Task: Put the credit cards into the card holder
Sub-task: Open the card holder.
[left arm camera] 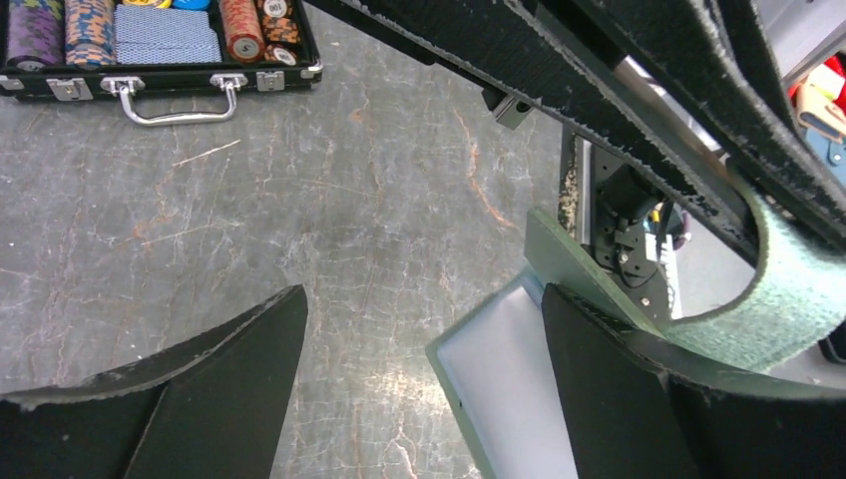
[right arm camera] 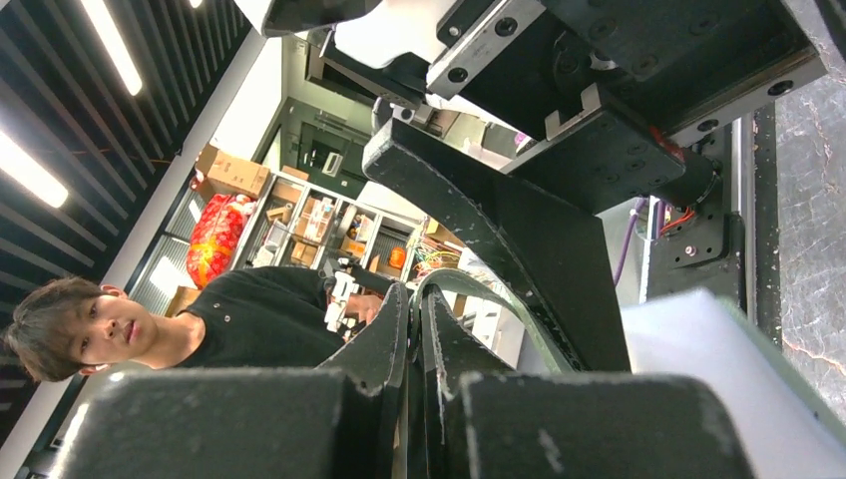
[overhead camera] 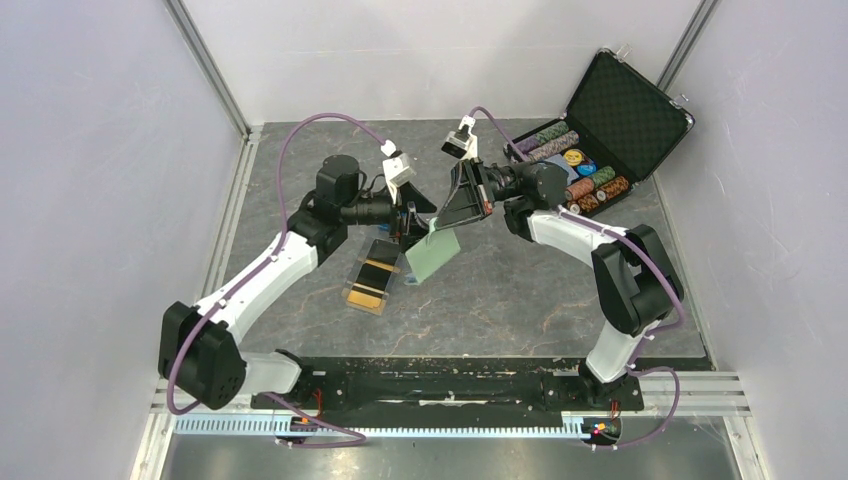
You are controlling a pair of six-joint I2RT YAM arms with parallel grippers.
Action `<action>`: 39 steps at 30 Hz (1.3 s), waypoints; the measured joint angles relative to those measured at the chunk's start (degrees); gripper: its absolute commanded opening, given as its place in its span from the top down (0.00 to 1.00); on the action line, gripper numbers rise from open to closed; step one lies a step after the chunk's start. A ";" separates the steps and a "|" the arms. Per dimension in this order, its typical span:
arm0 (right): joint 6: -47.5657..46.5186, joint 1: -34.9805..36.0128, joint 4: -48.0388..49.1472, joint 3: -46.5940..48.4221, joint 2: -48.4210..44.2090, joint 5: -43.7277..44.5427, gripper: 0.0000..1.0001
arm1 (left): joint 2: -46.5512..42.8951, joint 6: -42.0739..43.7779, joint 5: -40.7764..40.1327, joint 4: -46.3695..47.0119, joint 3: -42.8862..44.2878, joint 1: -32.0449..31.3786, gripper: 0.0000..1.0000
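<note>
Right wrist, Mia here: right gripper (right arm camera: 412, 319) is clenched tight on a thin green flap of the card holder (right arm camera: 688, 349). The flap arches out of the pinch.

Dan: Left side?

Mia: left gripper (left arm camera: 424, 299) is spread wide, nothing in it. One finger (left arm camera: 619, 389) overlaps the holder's green rim, with the pale blue inside showing beside it. The other finger is over bare table (left arm camera: 379, 200).

Dan: Top view shows the holder hanging tilted between the two grippers. Credit cards (overhead camera: 372, 272) lie flat on the table just left of it, none inserted. Chip case (overhead camera: 600, 140) is well apart, back right.

Mia: Risks as I see them:
- The right's hold is only an edge pinch. If the left closes off-centre, it likely twists the holder or drags the flap out.
- If the left clamps across both walls, the pockets get squeezed shut and no card goes in.

Dan: Also, if the holder drops, it probably lands on the cards and scatters them.
</note>
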 measured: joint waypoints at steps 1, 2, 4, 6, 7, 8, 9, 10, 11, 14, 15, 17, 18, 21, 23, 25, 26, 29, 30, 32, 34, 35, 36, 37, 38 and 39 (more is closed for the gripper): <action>0.13 -0.04 0.22 0.00 0.02 0.00 1.00 | -0.04 -0.50 0.00 0.11 0.00 0.00 0.05; 0.17 -0.13 0.33 0.00 0.04 0.00 1.00 | -0.17 -0.96 -0.02 0.26 0.00 0.00 0.03; 0.37 -0.48 0.52 0.00 0.09 -0.02 1.00 | -1.05 -1.38 -0.13 0.61 -0.59 0.00 0.02; 0.50 -0.94 0.57 0.00 0.11 0.00 1.00 | -2.75 -1.46 -0.22 0.68 -1.97 0.00 0.01; 0.55 -1.16 0.61 0.00 0.11 0.00 1.00 | -3.85 -1.66 -0.22 0.66 -2.80 0.00 0.01; 0.57 -1.18 0.70 0.00 0.11 0.00 1.00 | -4.94 -1.77 -0.22 0.59 -3.56 0.00 0.00; 0.57 -1.38 0.72 -0.02 0.11 0.00 1.00 | -5.77 -1.90 -0.20 0.57 -4.09 0.00 0.00; 0.57 -1.46 0.72 -0.04 0.11 0.00 1.00 | -6.80 -2.16 -0.22 0.59 -4.66 0.00 0.00; 0.57 -1.51 0.74 -0.13 0.11 0.02 1.00 | -7.67 -2.32 -0.20 0.61 -5.07 0.00 0.00; 0.46 -1.53 0.76 -0.79 0.11 0.02 1.00 | -9.94 -3.30 -0.31 0.55 -6.23 0.00 0.00; 0.39 -1.55 0.76 -1.14 0.11 0.04 1.00 | -10.64 -3.63 -0.50 0.52 -6.62 0.00 0.00; 0.37 -1.60 0.76 -1.86 0.11 0.13 1.00 | -11.72 -3.78 -0.85 0.46 -7.10 0.00 0.00; 0.35 -1.68 0.76 -2.16 0.11 0.17 1.00 | -12.20 -3.82 -1.40 0.33 -7.23 0.00 0.00; -0.09 -2.36 0.79 -3.04 0.11 0.44 1.00 | -13.75 -3.89 -3.41 -0.04 -7.76 0.00 0.00; -0.37 -3.15 0.76 -3.63 0.11 0.96 1.00 | -14.58 -3.89 -5.25 -0.28 -8.11 0.00 0.00; -1.03 -4.09 0.83 -4.48 0.02 1.75 1.00 | -15.30 -3.89 -7.17 -0.35 -8.44 0.00 0.00; -1.75 -4.57 0.81 -5.07 -0.09 2.08 1.00 | -15.50 -3.89 -7.93 -0.37 -8.55 0.00 0.00; -7.72 -6.16 -0.07 -8.44 -1.68 3.48 1.00 | -16.74 -3.89 -11.17 -0.66 -8.98 0.00 0.00; -10.51 -6.54 -1.66 -9.22 -2.60 3.91 1.00 | -17.11 -3.89 -12.09 -0.79 -9.01 0.00 0.00; -19.41 -6.99 -9.60 -10.19 -5.75 5.18 1.00 | -17.66 -3.89 -13.75 -0.79 -9.01 0.00 0.00; -30.51 -7.04 -21.42 -9.88 -9.22 7.04 1.00 | -18.16 -3.89 -15.28 -0.85 -9.01 0.00 0.00; -37.75 -7.04 -30.62 -8.68 -11.13 8.35 1.00 | -18.32 -3.87 -15.76 -0.98 -9.01 0.00 0.00; -43.67 -6.99 -37.81 -6.99 -12.04 9.60 1.00 | -18.43 -3.87 -16.26 -1.20 -9.01 0.00 0.00; -49.88 -6.95 -45.51 -4.70 -12.59 10.88 1.00 | -18.49 -3.85 -17.05 -1.66 -9.01 0.00 0.00; -54.29 -6.99 -50.69 -3.08 -12.79 11.89 1.00 | -18.51 -3.78 -17.27 -2.12 -9.01 0.00 0.00; -58.03 -6.99 -54.90 -2.03 -12.94 12.61 1.00 | -18.51 -3.61 -17.66 -2.69 -9.01 0.00 0.00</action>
